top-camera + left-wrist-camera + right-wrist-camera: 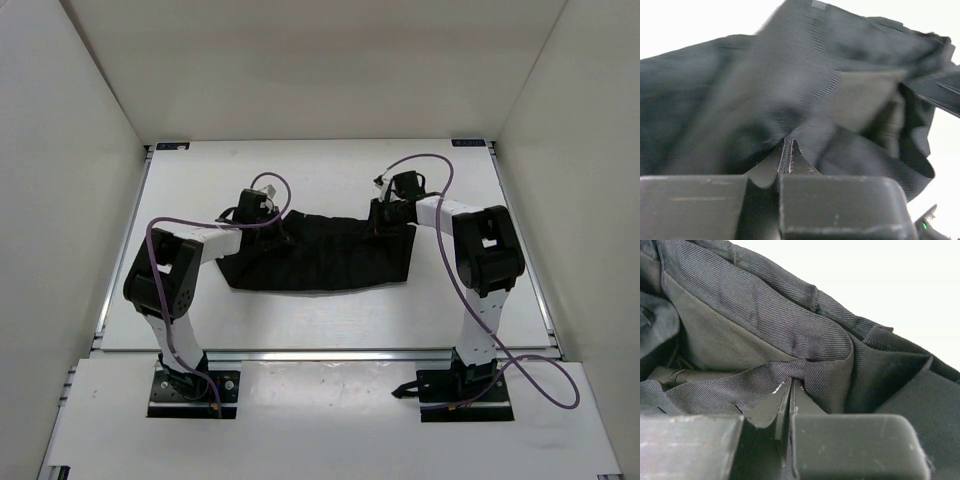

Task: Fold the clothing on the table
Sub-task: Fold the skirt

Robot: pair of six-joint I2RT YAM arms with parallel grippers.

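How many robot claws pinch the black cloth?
2. The black left gripper pinches the pleated black fabric clothing well in from its left end; the black right gripper, in from its right end.

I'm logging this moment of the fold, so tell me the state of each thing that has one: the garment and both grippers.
clothing: spread sideways on the table, bunched where it is gripped, in from both ends.
left gripper: shut on the clothing, well in from its left end.
right gripper: shut on the clothing, in from its right end.
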